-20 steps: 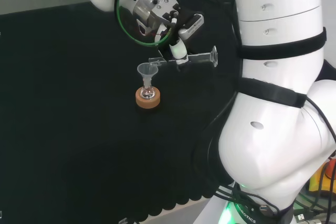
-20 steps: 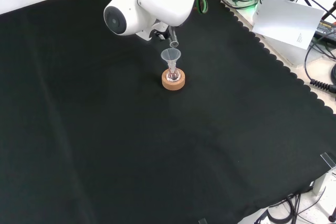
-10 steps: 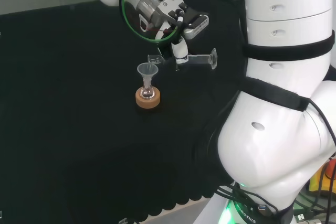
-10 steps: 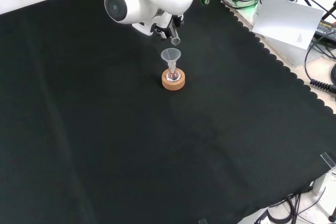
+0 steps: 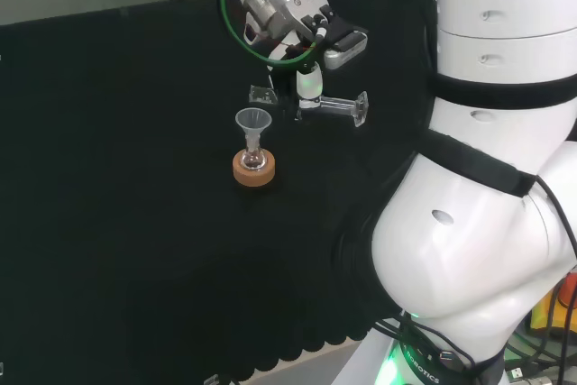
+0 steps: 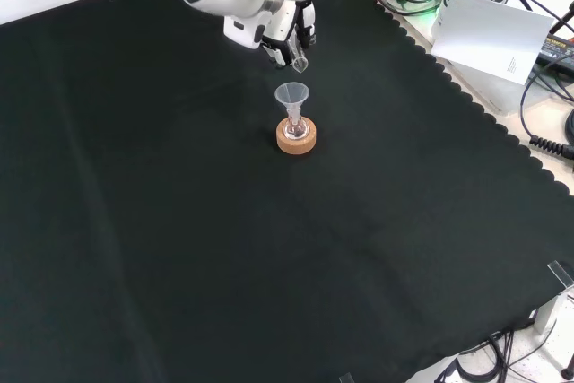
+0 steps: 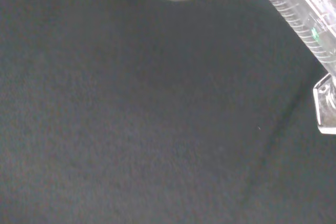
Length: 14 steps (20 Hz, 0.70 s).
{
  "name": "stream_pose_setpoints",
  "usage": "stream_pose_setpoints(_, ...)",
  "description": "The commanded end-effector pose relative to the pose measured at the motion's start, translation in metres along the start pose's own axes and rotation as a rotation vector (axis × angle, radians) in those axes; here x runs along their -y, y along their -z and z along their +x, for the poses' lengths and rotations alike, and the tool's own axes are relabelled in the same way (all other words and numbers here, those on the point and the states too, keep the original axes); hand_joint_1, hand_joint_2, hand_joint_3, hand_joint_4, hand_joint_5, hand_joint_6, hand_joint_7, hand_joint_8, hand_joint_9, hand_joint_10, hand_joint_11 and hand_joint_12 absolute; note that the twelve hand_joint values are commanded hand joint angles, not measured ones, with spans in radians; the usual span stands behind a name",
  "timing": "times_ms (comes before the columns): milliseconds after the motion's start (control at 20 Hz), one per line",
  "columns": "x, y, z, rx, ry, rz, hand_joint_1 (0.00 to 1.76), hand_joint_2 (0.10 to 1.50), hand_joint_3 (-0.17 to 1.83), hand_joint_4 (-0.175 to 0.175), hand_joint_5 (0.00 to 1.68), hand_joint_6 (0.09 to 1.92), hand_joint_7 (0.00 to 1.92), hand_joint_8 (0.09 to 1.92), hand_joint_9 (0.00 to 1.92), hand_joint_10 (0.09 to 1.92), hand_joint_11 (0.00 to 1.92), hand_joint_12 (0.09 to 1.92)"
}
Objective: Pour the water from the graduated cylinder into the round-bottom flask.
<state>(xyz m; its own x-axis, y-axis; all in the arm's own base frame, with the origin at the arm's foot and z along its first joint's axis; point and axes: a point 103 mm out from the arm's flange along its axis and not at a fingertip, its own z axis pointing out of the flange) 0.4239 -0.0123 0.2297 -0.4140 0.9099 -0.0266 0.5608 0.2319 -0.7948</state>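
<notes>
Big black cloth [image 6: 269,257] covers the bench. The hand [image 5: 306,42] is up in the air w/ its fingers curled round the graduated cylinder [image 5: 311,102], which lies about flat, its open end up and to the right of the funnel [image 5: 253,121] in head view. Funnel sits in the round-bottom flask [image 5: 254,161] on a cork ring [image 5: 253,171]. Water inside the flask? Prob. a little, hard to see.

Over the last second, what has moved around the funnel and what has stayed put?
The black and white hand, holding the clear graduated cylinder about level, turned a little, its mouth staying near the clear funnel. The funnel, small round-bottom flask and cork ring stand stayed put.
</notes>
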Motion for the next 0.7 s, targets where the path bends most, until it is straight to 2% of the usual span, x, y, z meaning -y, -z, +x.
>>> stream_pose_setpoints(50,-0.001,-0.005,-0.005,-0.097,0.041,-0.149,1.26,1.04,-0.01,0.042,1.13,0.80,1.22,0.62,1.51,0.09,1.28,0.72)
stream_pose_setpoints(250,-0.003,-0.009,-0.010,-0.147,0.054,-0.228,1.26,1.04,-0.01,0.041,1.13,0.80,1.22,0.62,1.51,0.09,1.28,0.72)
stream_pose_setpoints(500,-0.007,-0.016,-0.018,-0.224,0.076,-0.272,1.26,1.04,-0.01,0.041,1.13,0.80,1.22,0.62,1.51,0.09,1.29,0.72)
stream_pose_setpoints(700,-0.008,-0.018,-0.022,-0.260,0.095,-0.326,1.26,1.04,-0.01,0.041,1.13,0.80,1.22,0.62,1.51,0.09,1.29,0.72)
